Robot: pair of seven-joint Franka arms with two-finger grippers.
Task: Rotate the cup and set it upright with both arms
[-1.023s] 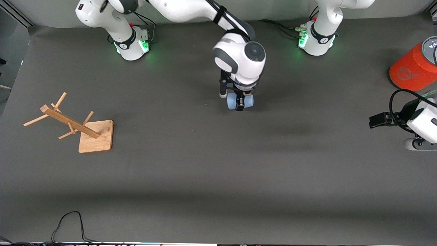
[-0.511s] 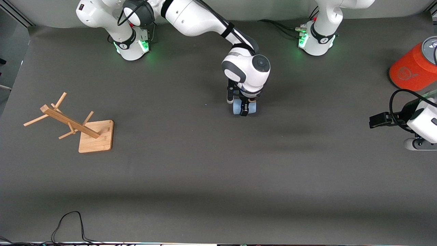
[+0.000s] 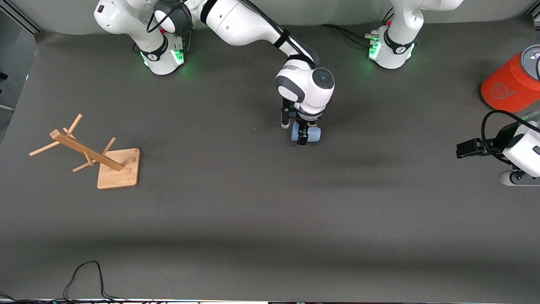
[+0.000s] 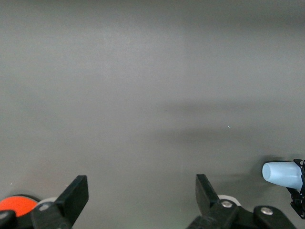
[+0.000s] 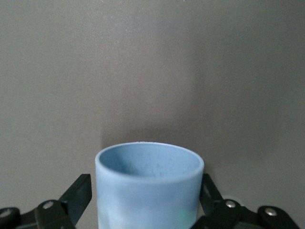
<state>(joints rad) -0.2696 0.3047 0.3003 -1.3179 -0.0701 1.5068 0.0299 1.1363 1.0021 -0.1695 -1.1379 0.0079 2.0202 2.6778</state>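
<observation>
**Cup on its side at mid-counter, nothing upright yet**

- Cup (image 3: 313, 134): lies on its side on the counter (image 3: 270, 219), about midway between the two arm bases. The left wrist view shows it flat on the surface, with the taper clear.
- Progress, as I judge it: the uprighting is all to come. No grip shows. The left arm has no part in it yet.
- Right claw (image 3: 302, 136): down over the cup, one finger on each side of the wall and jaws apart. The right wrist view shows a sliver of gap at one finger, so it straddles the cup rather than clamps it.
- Left claw (image 4: 140, 190): waits at the left arm's end of the counter, well apart from the cup, jaws wide and holding nothing.
- Cup material: pale-blue matte plastic with a thin wall, round open mouth, no handle, narrowing toward the closed end. It is light, and I judge it likely to roll.
- Counter: dark grey, dull, cloth-like cover.
- Canister (image 3: 506, 86): big orange cylinder with a grey lid, near the left claw.
- Rack (image 3: 84, 150): pale wood, with pegs on a slanted post and a square base, at the right arm's end.
</observation>
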